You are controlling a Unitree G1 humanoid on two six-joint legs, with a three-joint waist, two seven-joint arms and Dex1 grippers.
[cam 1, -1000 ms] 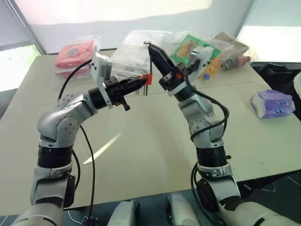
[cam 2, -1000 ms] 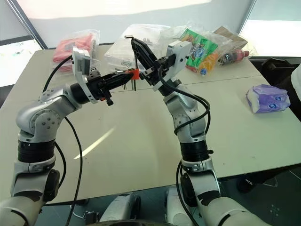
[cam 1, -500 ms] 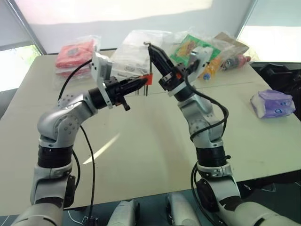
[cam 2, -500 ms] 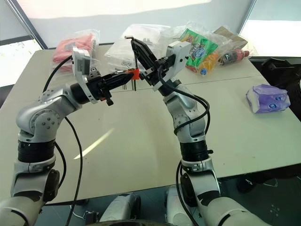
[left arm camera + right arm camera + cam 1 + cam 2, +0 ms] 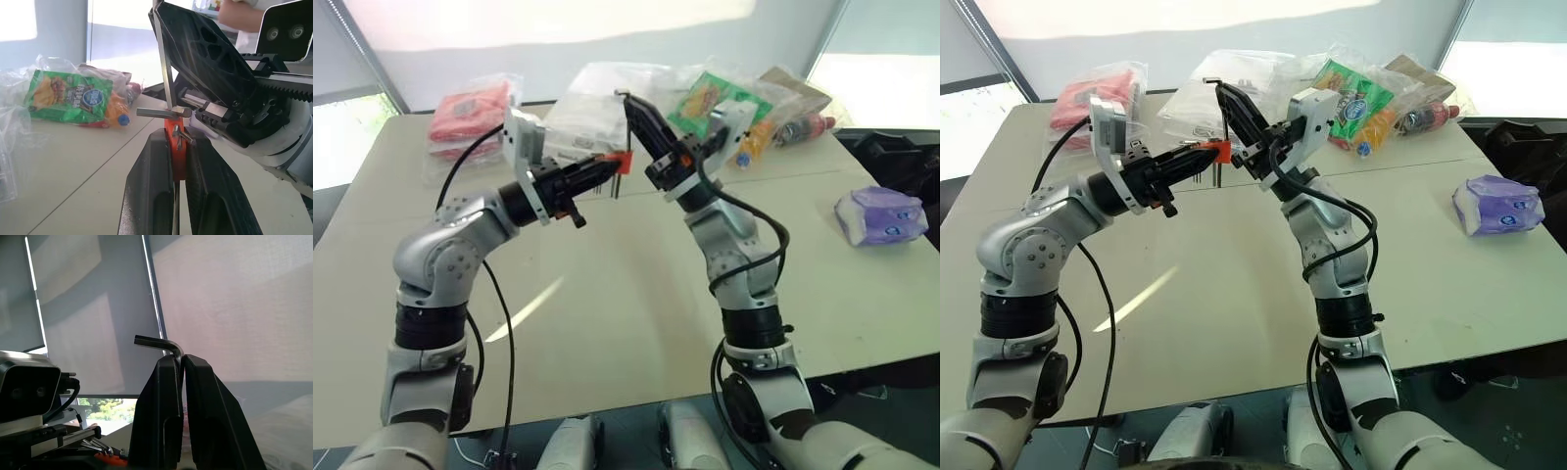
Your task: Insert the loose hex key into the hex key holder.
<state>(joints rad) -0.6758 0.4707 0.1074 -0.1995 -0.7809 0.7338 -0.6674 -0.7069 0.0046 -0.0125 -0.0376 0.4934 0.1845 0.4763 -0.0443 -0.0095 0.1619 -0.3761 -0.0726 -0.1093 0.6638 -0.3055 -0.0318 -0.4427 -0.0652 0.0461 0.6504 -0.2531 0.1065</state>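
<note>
Nothing has shifted over the last second. Upper centre of the frame, above the desk [image 5: 607,323]: left gripper [image 5: 607,165] fingers stay clamped on the holder [image 5: 624,163], right gripper [image 5: 628,102] fingers on the hex key [image 5: 159,342]. Key's long end already in the holder; bent end still held above it.

Lab-like room, table [image 5: 607,323], window blinds [image 5: 98,293]

Loose hex key [image 5: 161,342]: thin dark metal rod, smooth, faint sheen. Hex key holder [image 5: 173,147]: red-orange plastic, smooth and slightly glossy, with bright metal keys. Left gripper [image 5: 178,147] and right gripper [image 5: 178,363]: matt black plastic fingers. Table [image 5: 607,323]: pale, matt, smooth top. Snack bag [image 5: 68,98]: glossy printed film. Red packet [image 5: 470,108]: clear crinkled plastic wrap.
</note>
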